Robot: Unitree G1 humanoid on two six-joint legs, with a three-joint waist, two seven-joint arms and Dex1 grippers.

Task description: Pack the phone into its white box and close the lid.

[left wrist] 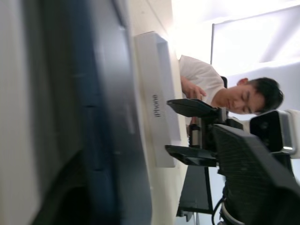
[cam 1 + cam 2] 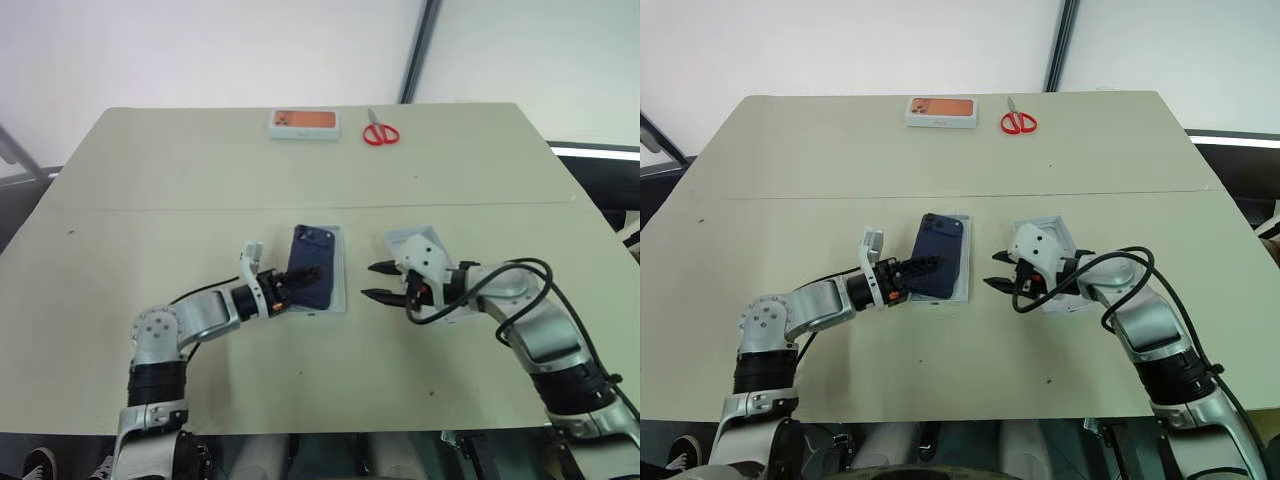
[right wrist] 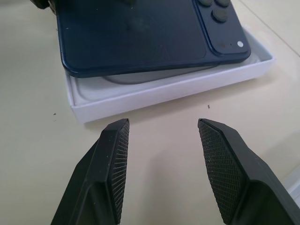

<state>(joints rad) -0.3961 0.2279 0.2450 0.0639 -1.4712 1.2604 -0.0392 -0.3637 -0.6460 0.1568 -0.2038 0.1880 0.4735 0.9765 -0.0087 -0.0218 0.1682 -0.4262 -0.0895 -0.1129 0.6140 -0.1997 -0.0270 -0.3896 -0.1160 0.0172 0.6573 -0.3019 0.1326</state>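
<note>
Head pair: high, looking down the table [image 2: 200, 170] | left wrist: tight against phone [image 1: 108, 117] | right wrist: close, low, facing phone and white box [image 3: 154, 96], shared by all

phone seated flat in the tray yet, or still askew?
Askew. The phone lies over the white box with one long edge riding above the rim, not dropped inside.

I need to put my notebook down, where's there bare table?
Free: the wide strip between the orange-topped box with scissors and the phone; also both side edges. Crowded: the middle, with white box, lid and both grippers.
</note>
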